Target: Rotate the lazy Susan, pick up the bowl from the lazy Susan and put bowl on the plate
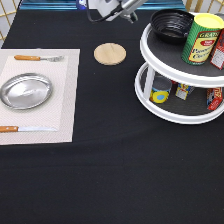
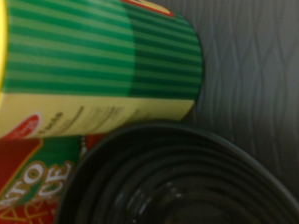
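We find the bowl (image 1: 171,25) on the lazy Susan's (image 1: 170,55) top tier, beside a green can (image 1: 201,39). The gripper (image 1: 131,16) hovers nearby; we cannot tell its state. The plate (image 1: 25,91) sits empty. The crowding can may topple.

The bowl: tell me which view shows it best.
The exterior view: the whole bowl shows there, sitting on the lazy Susan's upper tier beside the green can, with the gripper close by. The wrist view shows only part of the bowl's ridged inside, cut off by the frame.
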Motion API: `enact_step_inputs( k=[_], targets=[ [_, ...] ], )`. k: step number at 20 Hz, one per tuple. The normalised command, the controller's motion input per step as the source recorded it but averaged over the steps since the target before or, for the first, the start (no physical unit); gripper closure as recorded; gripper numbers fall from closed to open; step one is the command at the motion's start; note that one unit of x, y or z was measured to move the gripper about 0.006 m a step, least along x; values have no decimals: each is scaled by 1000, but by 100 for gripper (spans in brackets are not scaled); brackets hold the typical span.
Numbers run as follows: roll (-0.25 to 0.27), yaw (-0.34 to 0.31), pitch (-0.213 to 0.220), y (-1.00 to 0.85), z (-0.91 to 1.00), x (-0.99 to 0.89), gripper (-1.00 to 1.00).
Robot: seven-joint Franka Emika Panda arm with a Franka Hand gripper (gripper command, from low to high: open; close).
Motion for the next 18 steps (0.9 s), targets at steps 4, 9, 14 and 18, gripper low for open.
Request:
enact_step_inputs(
  k=[4,9,14,18],
  targets=[
    [-111,-118,0,86,-146,-49,-100],
    [-117,-84,0,23,-31,-104,-100],
    [-183,-44,-4,218,-73,-206,-100],
    [-228,0,-41,319,-238,-337,-100]
  ],
)
